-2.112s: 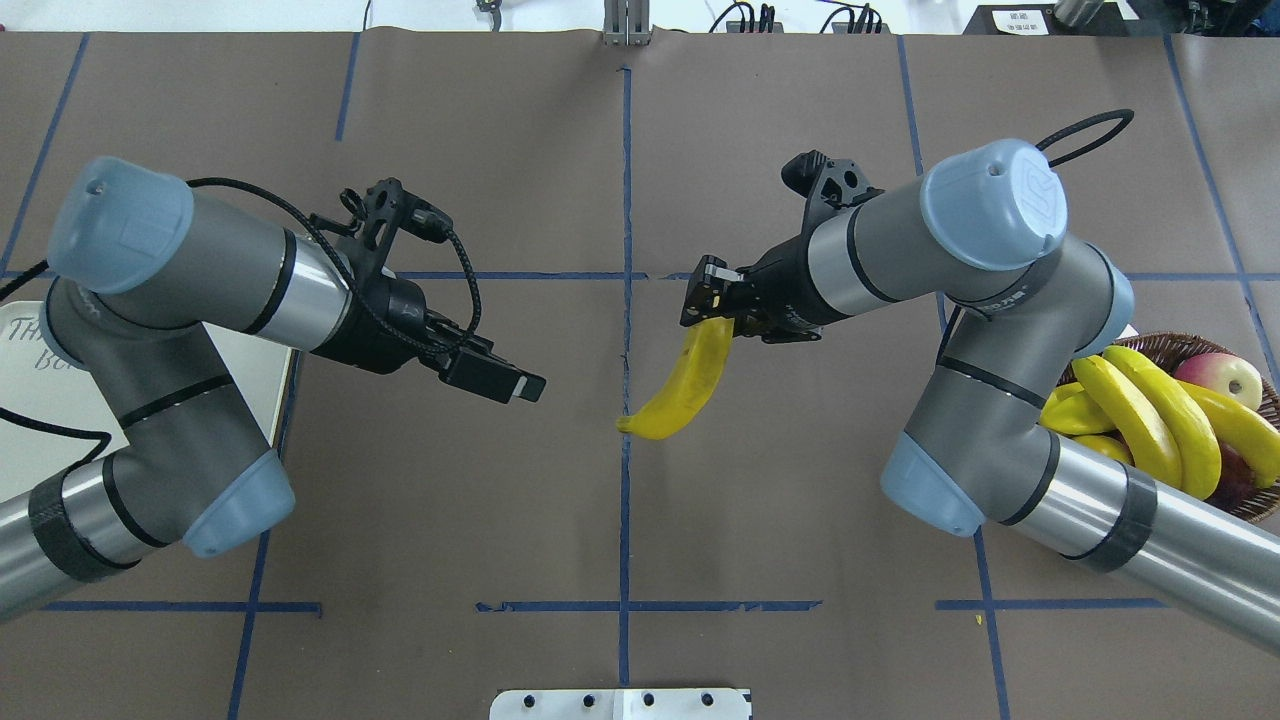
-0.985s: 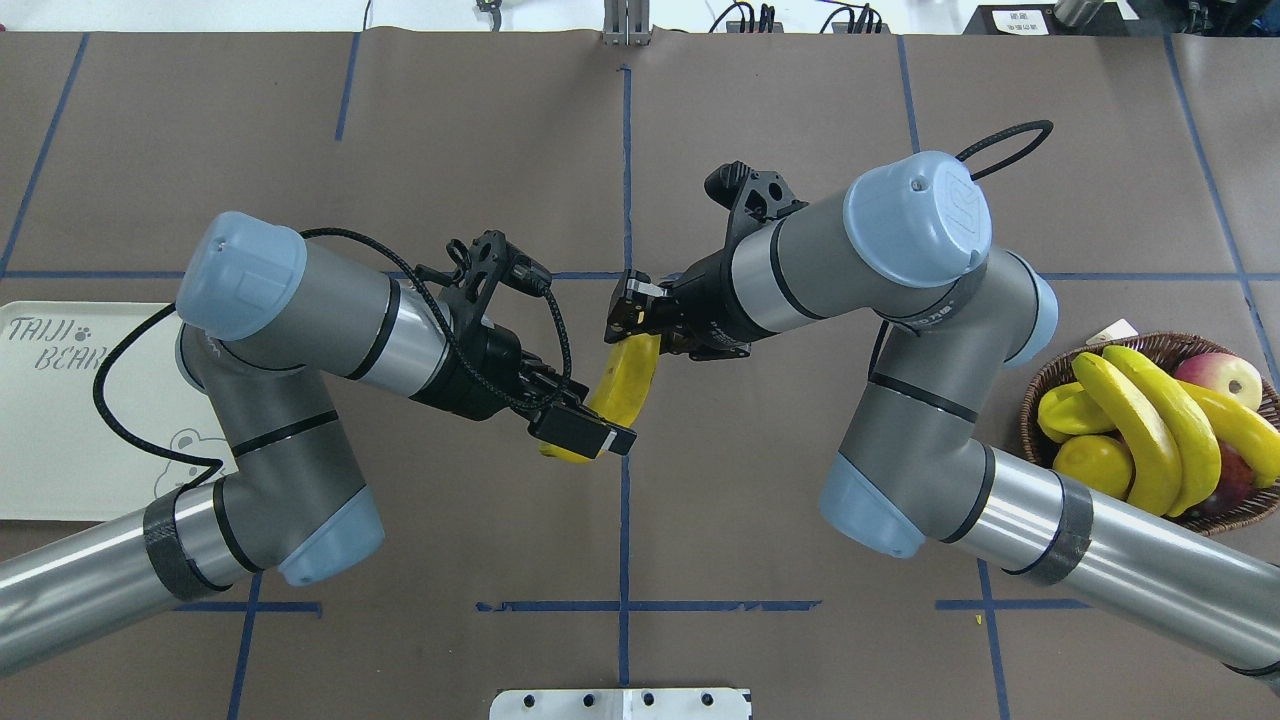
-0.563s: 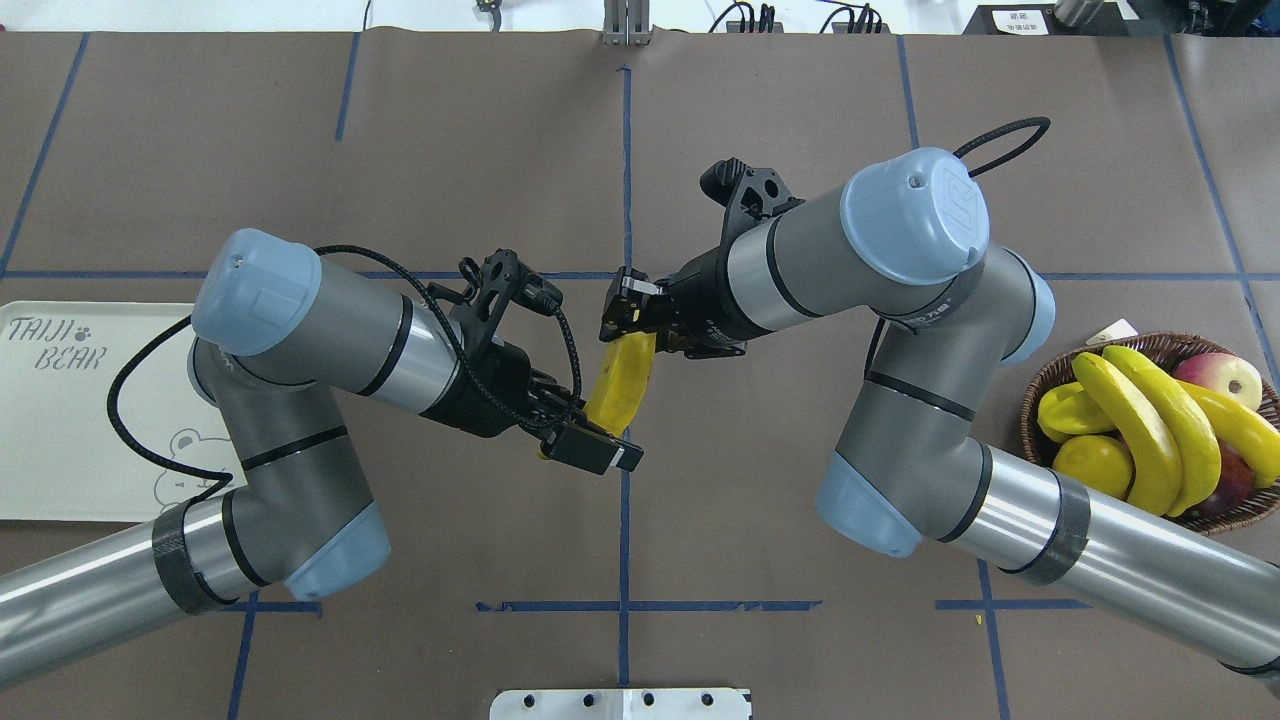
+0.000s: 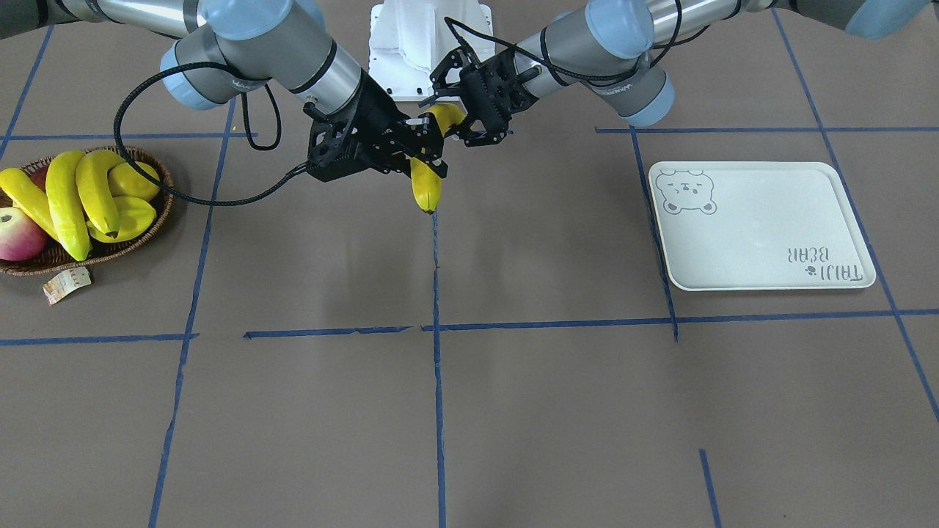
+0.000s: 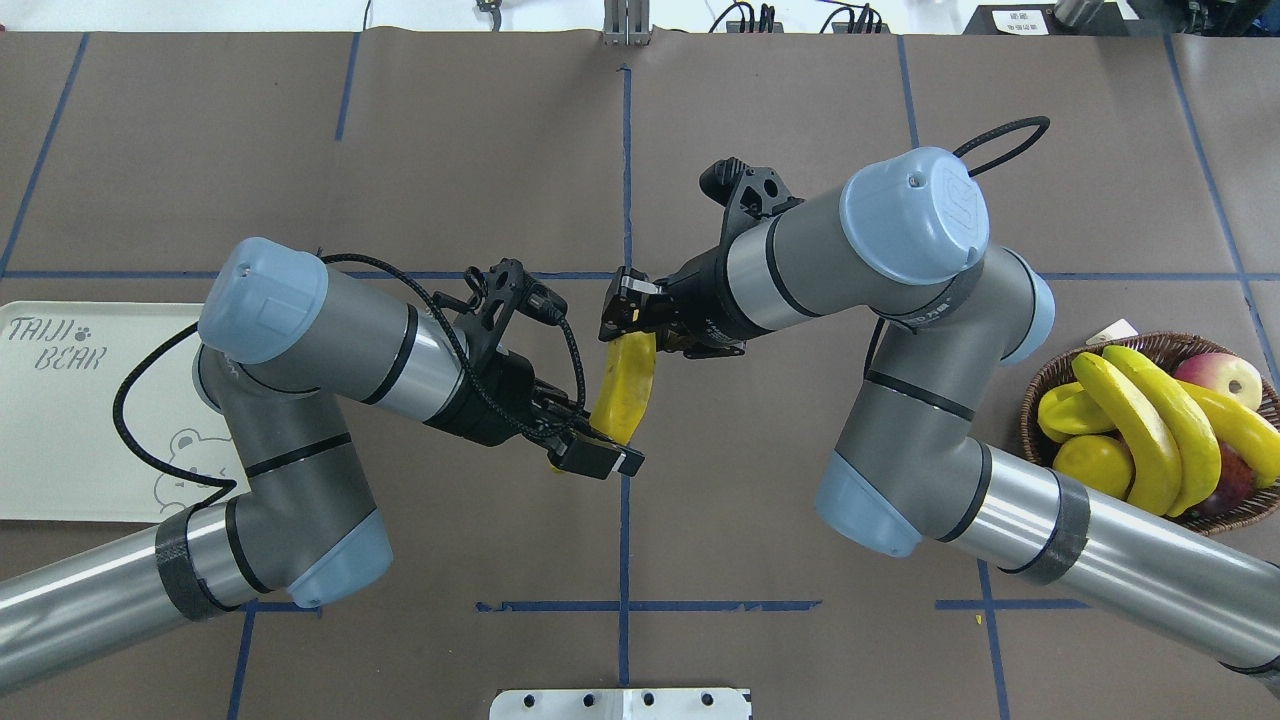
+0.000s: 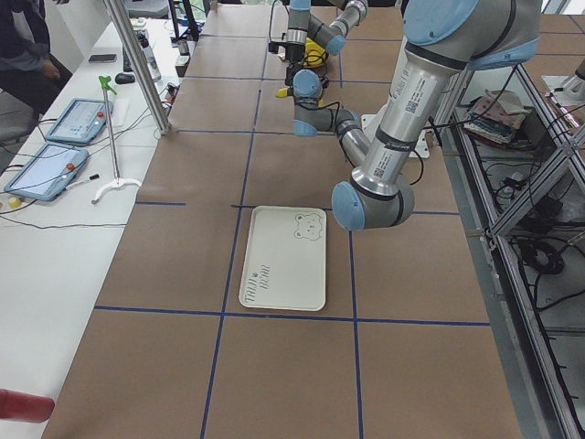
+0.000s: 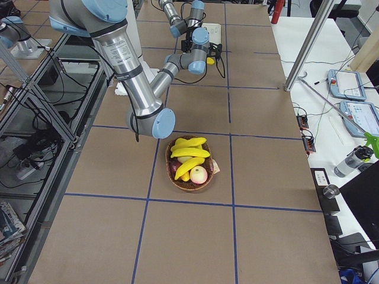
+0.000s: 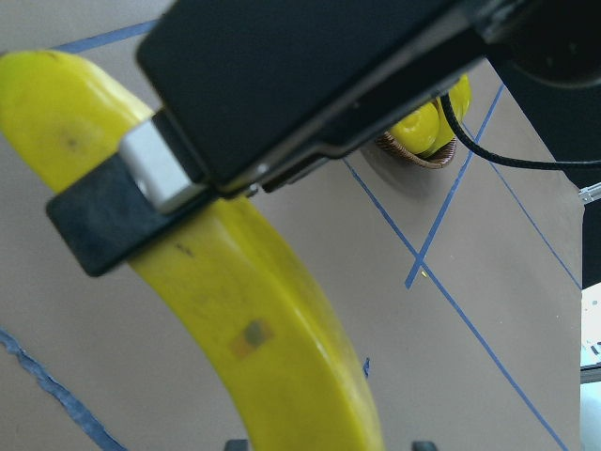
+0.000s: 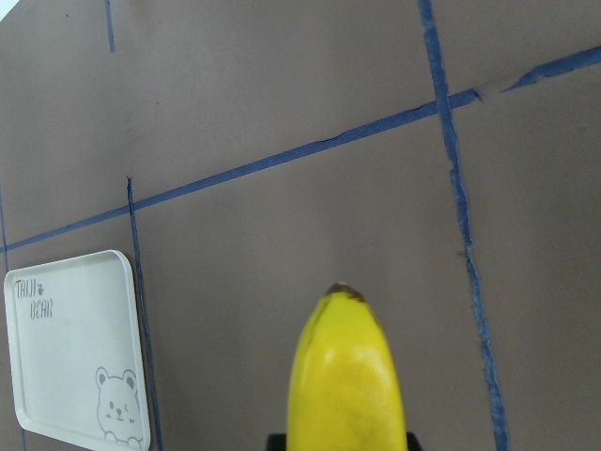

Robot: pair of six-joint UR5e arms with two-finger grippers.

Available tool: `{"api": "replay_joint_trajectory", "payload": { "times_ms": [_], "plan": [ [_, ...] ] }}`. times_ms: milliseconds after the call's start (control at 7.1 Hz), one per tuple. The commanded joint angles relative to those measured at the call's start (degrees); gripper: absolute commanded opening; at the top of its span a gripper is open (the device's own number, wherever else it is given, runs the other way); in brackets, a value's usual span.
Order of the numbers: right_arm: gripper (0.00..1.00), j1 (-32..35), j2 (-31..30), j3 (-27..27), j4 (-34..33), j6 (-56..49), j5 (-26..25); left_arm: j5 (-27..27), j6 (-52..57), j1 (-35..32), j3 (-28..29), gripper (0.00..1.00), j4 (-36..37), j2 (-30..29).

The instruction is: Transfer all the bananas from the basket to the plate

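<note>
I see the right gripper (image 5: 620,306) clenched on one end of a banana (image 5: 625,385), which hangs in the air well apart from the basket (image 5: 1160,343), between the basket and the plate (image 5: 60,440). The left gripper (image 5: 598,459) has its jaws around the other end, but whether they press it I cannot tell, since the fingers hide the contact. Three other bananas (image 5: 1140,425) lie in the basket.
</note>
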Motion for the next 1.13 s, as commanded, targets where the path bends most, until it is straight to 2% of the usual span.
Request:
{"api": "replay_joint_trajectory", "payload": {
  "times_ms": [0, 563, 704, 845, 985],
  "plan": [
    [0.99, -0.1, 0.0, 0.0, 0.0, 0.6, -2.7, 0.0, -0.1, -0.1, 0.0, 0.03, 0.1, 0.3],
    [1.0, 0.4, -0.5, 0.2, -0.7, 1.0, -3.0, 0.1, -4.3, -0.5, -0.2, 0.01, 0.3, 1.1],
    [1.0, 0.7, -1.0, -0.1, -2.8, 0.4, -2.9, 1.1, -13.5, -1.0, -1.0, 0.01, 0.4, 2.4],
    [1.0, 1.7, -1.2, 0.0, -6.2, 0.3, -2.4, 3.5, -17.9, -1.5, -1.5, 0.02, 1.0, 2.6],
    [1.0, 2.5, -1.3, 0.2, -10.4, 0.2, -2.0, 4.0, -18.0, -2.2, -1.9, 0.02, 1.7, 5.2]
  ]
}}
